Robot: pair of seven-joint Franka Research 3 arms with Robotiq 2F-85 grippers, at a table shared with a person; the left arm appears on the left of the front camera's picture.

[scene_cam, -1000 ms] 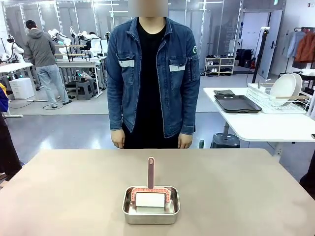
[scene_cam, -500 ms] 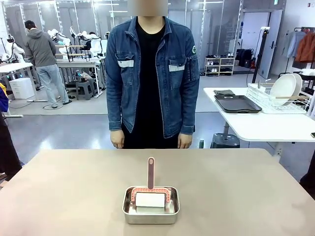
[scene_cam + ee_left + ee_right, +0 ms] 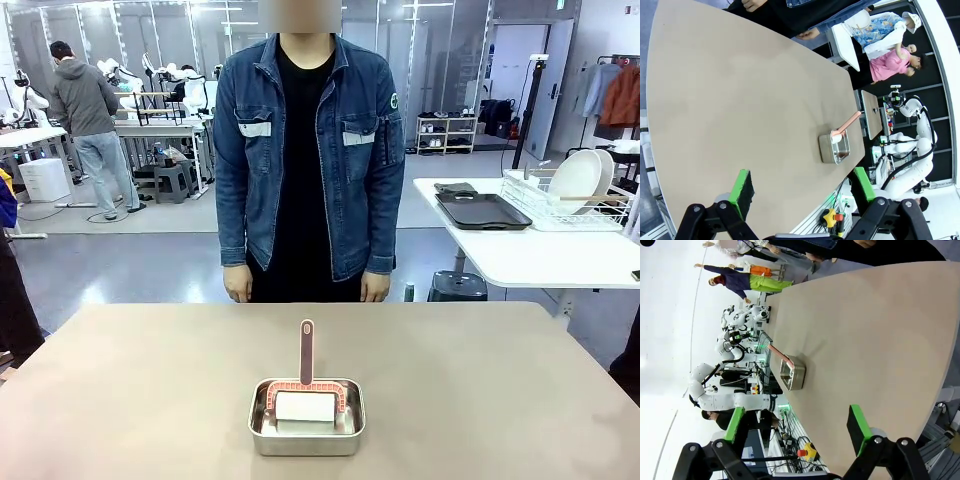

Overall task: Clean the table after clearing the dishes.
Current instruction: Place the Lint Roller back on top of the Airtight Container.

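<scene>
The table fills the lower half of the front view. Its top is flat, dull beige, and bare of dishes. 2 white plates stand in a wire rack on the small white table at the right edge, next to a dark tray.

Low in the middle of the front view sits a small shiny steel pan with round corners. In it lies a wiper with a soft white pad, a pink frame and a long pink handle sticking up.

The left gripper is wide open and holds nothing. The right gripper is wide open too, over the table edge.

I think the next step is picking up the wiper. Grab the thin handle near its middle, squeeze firmly, and lift straight up so the pan stays put.

A person in a denim jacket stands at the far side.
</scene>
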